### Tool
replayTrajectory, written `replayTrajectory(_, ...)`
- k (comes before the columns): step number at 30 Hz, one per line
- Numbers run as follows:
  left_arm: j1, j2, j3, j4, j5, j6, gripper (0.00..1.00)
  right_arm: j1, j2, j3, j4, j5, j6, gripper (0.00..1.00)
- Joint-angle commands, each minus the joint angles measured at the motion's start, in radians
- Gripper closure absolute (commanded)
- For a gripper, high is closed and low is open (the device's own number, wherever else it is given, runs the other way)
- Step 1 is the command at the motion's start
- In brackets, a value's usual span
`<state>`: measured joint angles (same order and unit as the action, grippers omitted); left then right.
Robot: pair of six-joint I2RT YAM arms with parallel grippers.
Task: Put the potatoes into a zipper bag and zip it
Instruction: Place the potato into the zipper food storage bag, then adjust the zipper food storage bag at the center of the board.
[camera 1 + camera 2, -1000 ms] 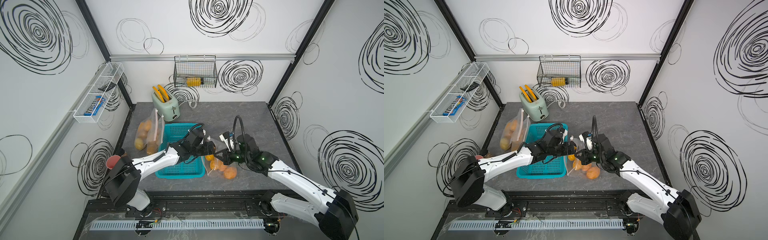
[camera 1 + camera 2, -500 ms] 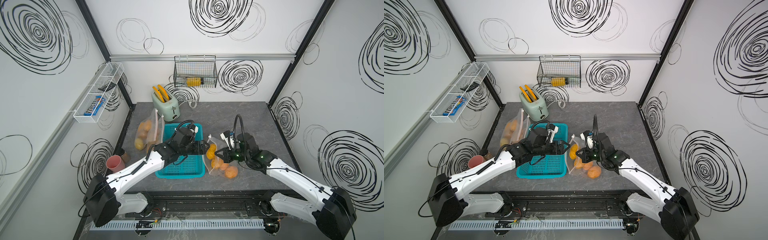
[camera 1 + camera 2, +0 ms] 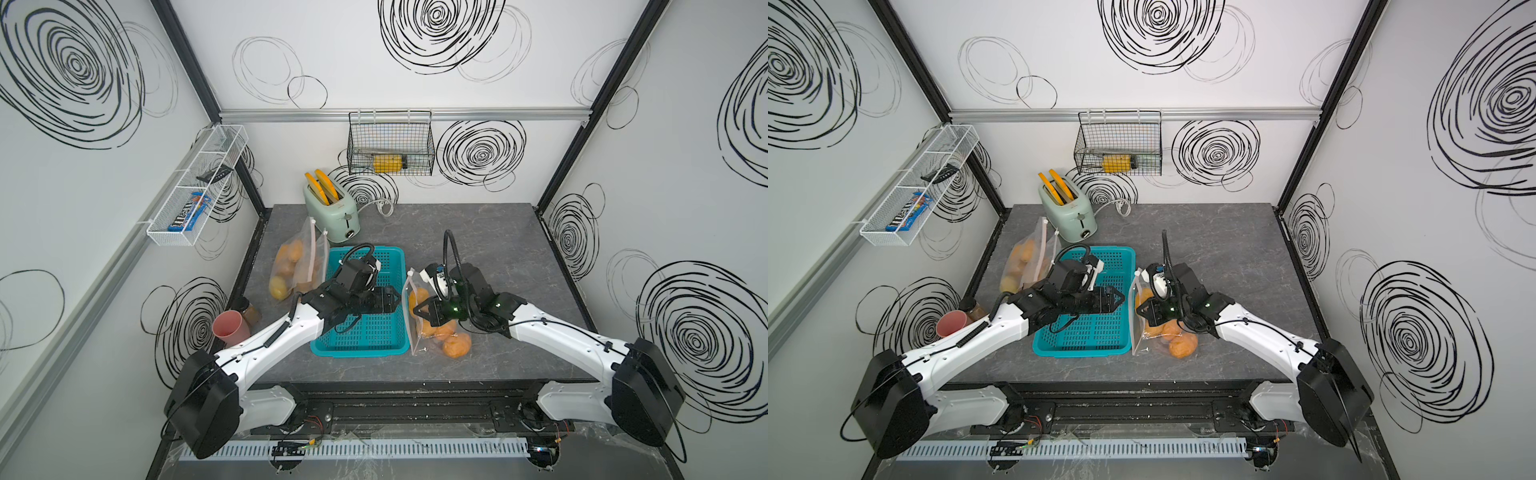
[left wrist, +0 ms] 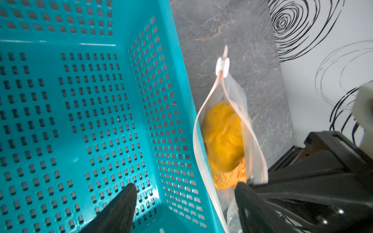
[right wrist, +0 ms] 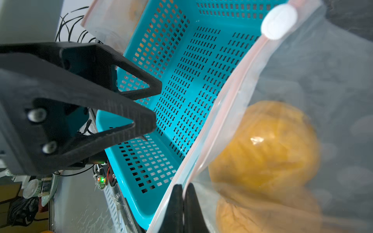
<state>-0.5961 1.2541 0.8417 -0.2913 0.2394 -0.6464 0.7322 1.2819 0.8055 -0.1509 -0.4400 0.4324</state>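
A clear zipper bag stands just right of the teal basket, its mouth agape and its white slider at the far end. Several orange-brown potatoes lie inside it, seen close in the wrist views. My right gripper is shut on the bag's rim, in both top views at the mouth. My left gripper hangs open and holds nothing, over the basket's right wall beside the bag. No potato lies in the basket.
A second clear bag of potatoes leans left of the basket. A mint toaster with orange slices stands behind it. A pink cup and a jar sit at the left edge. A wire basket hangs on the back wall.
My left gripper has drawn back leftward from the bag's mouth to over the basket. The right gripper kept its hold on the bag's rim and barely moved.
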Motion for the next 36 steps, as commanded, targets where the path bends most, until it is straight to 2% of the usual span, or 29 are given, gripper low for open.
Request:
replayTrajectory(1, 0.019, -0.034, 0.0, 0.032, 0.018, 0.011, 0.2, 0.009, -0.026, 0.083, -0.025, -0.028, -0.039, 1.0)
replayTrajectory(8, 0.072, -0.118, 0.006, -0.009, 0.026, 0.02, 0.2, -0.004, -0.218, 0.058, 0.056, -0.028, -0.036, 1.0)
replayTrajectory(11, 0.086, -0.147, -0.009, -0.013, 0.029, 0.021, 0.2, -0.009, -0.251, 0.013, 0.081, -0.009, -0.029, 1.0)
replayTrajectory(18, 0.106, -0.138, -0.05, 0.019, 0.07, 0.014, 0.2, -0.013, -0.136, -0.057, 0.08, -0.055, -0.018, 1.0)
replayTrajectory(27, 0.105, -0.141, -0.043, 0.069, 0.133, 0.049, 0.21, -0.013, -0.116, -0.037, 0.021, 0.013, -0.093, 1.0)
replayTrajectory(29, 0.098, -0.137, -0.001, 0.041, 0.112, 0.082, 0.23, -0.012, -0.126, -0.021, -0.004, 0.017, -0.11, 1.0)
replayTrajectory(34, 0.05, -0.105, 0.163, -0.088, -0.077, 0.196, 0.24, -0.013, -0.173, 0.02, -0.073, 0.026, -0.146, 1.0)
replayTrajectory(36, 0.047, -0.104, 0.203, -0.104, -0.098, 0.228, 0.25, -0.011, -0.203, 0.041, -0.106, 0.03, -0.161, 1.0)
